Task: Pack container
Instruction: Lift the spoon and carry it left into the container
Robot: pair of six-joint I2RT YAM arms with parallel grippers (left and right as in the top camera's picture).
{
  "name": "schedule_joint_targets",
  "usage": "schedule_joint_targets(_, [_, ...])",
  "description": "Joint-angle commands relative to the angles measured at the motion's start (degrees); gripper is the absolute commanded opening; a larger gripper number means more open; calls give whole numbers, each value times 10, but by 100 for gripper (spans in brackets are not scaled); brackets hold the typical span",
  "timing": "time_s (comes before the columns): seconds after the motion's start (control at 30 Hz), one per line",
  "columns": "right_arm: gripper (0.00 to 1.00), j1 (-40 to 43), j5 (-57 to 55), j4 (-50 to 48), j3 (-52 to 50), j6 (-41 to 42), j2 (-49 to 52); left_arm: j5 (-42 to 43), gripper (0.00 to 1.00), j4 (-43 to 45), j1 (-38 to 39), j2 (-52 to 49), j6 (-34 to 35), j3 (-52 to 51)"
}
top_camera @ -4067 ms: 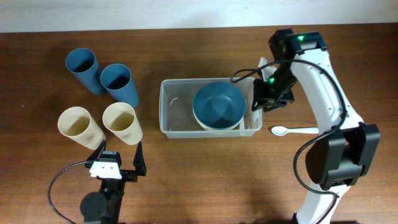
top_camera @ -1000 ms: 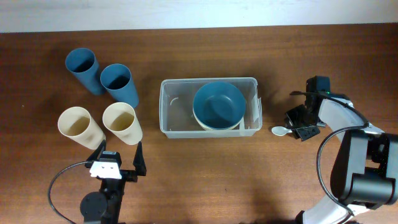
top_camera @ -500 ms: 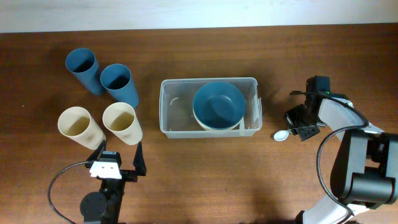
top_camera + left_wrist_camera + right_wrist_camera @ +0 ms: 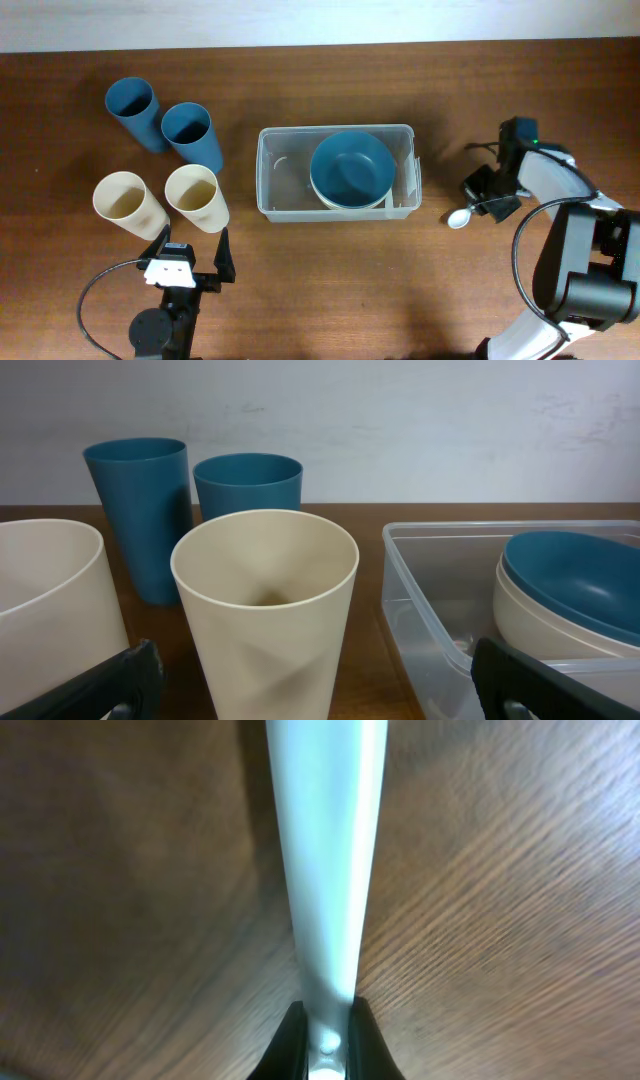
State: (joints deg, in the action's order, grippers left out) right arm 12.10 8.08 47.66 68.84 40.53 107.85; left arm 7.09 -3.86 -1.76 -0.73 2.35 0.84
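Observation:
The clear plastic container [image 4: 268, 160] sits mid-table with a blue bowl [image 4: 350, 167] nested on a cream bowl inside; it also shows in the left wrist view [image 4: 420, 575]. A second white spoon [image 4: 410, 180] leans inside its right end. My right gripper [image 4: 487, 203] is shut on the handle of a white spoon [image 4: 458, 217], right of the container; the wrist view shows the handle [image 4: 328, 870] pinched between the jaws [image 4: 326, 1040]. My left gripper [image 4: 190, 262] is open and empty at the front left, in front of a cream cup [image 4: 265, 610].
Two blue cups [image 4: 130, 105] [image 4: 190, 135] and two cream cups [image 4: 122, 200] [image 4: 194, 196] stand left of the container. The table's far edge meets a white wall.
The right gripper left the container's right end, came down on the spoon lying to the right and closed on its handle. The spoon's bowl has swung slightly toward the front. Left arm unmoved.

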Motion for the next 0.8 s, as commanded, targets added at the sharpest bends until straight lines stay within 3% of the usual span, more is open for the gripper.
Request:
schedule_joint_targets(0.0, [4,10,34,17,57,-106,-4,6,100,-1,-3,4,-11,-3])
schedule_joint_targets(0.17, [4,11,61,85,136,-197,-5,6,100,-1,-3,4,-11,-3])
schedule_joint_targets(0.4, [4,7,202,197,254,-351,-5,6,100,-1,-3,4,-11,-3])
schedule_joint_targets(0.77, [4,-79,247,243,301,-404,-8,6,100,-1,-3,4,-11,-3])
